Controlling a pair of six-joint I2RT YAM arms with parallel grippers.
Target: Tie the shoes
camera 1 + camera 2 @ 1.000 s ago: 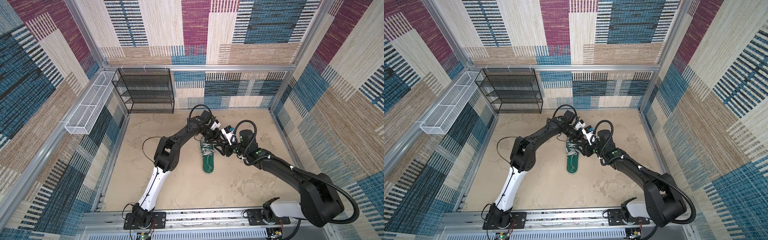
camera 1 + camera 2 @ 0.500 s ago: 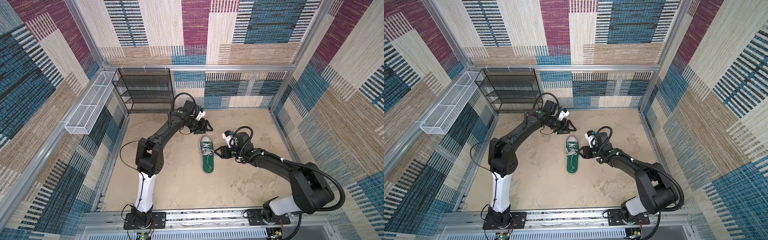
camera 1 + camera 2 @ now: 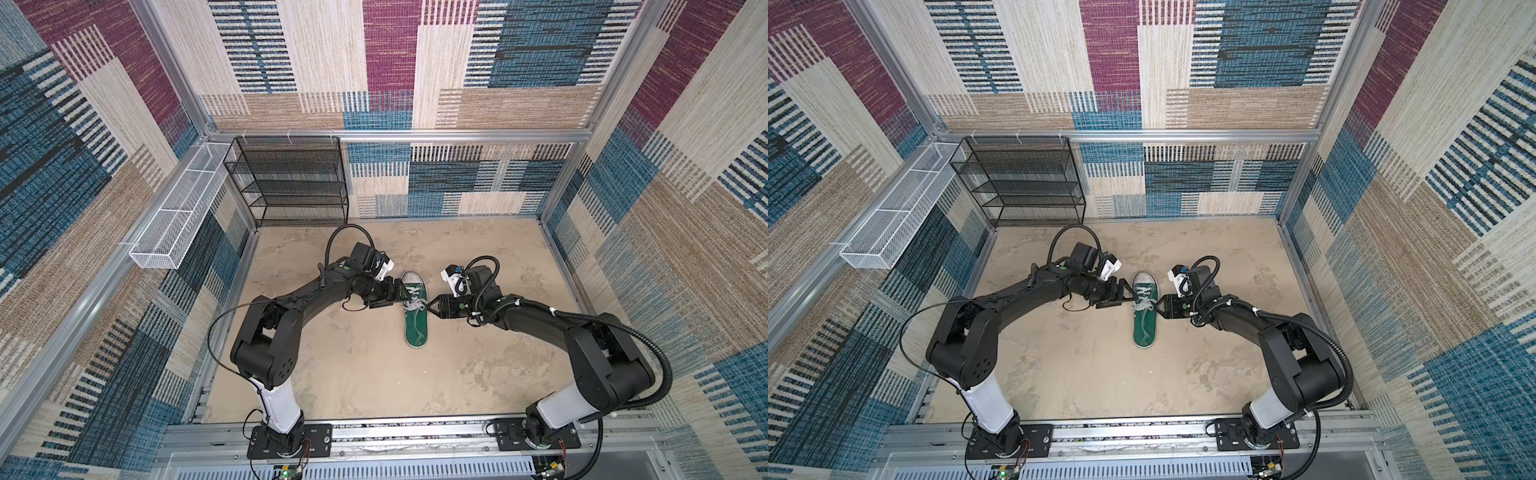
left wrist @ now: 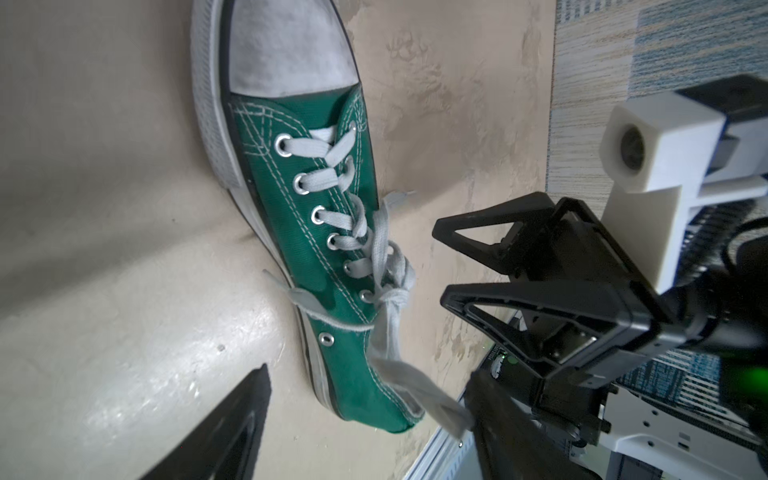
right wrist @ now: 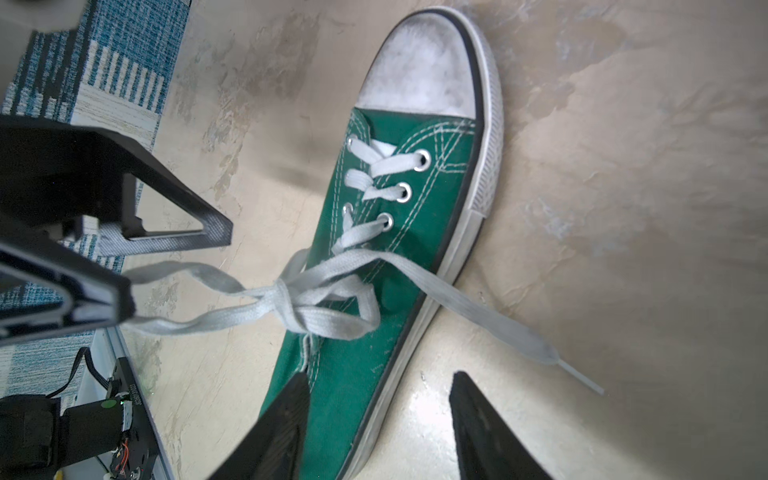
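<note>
The green shoe (image 3: 416, 320) (image 3: 1145, 318) lies on the floor, its white toe cap pointing to the back wall. Its whitish laces (image 5: 286, 303) (image 4: 390, 297) meet in a knot with loops over the tongue. My left gripper (image 3: 394, 296) (image 3: 1126, 297) (image 4: 370, 374) stands open at the shoe's left side; one lace loop (image 5: 187, 299) reaches its finger (image 4: 498, 424). Open as well, my right gripper (image 3: 432, 307) (image 3: 1161, 309) (image 5: 380, 376) straddles the shoe's right sole edge and holds nothing. A loose lace end (image 5: 498, 328) trails on the floor.
A black wire shelf rack (image 3: 291, 183) stands at the back left corner. A white mesh basket (image 3: 174, 220) hangs on the left wall. Patterned walls enclose the beige floor (image 3: 353, 365) on three sides, with a metal rail along the front.
Both grippers were close together over the shoe, drew apart, and now sit low on either side of it. The left gripper's jaws have spread wider.
</note>
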